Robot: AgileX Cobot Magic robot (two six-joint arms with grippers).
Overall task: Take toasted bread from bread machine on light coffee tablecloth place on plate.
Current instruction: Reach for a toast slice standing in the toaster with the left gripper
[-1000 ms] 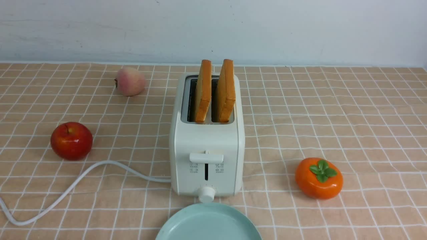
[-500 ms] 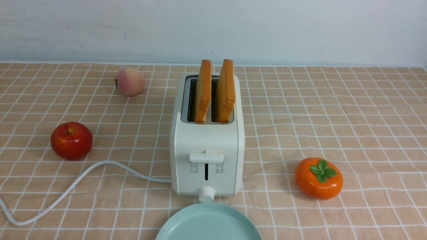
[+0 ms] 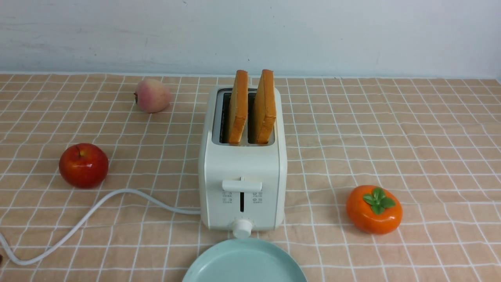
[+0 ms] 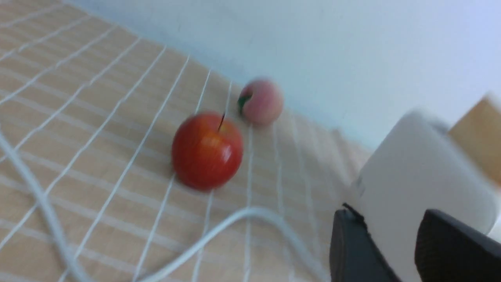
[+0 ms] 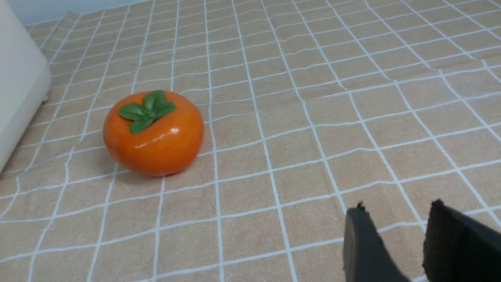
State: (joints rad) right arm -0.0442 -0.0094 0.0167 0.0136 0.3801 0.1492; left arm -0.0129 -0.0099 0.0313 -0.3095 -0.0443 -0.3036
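Small printed markings (image 3: 227, 197), illegible, flank the toaster's (image 3: 242, 164) lever (image 3: 242, 185).

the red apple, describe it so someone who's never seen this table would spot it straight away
Find the white toaster in the middle of the checked cloth, then look to its left, past the bend of its cord. The apple is glossy, deep red and stemmed, nearer than the paler, pinkish fruit.

Pale bluish-white wall (image 3: 313, 39) behind — faint scuffs and small dark specks — soft light.
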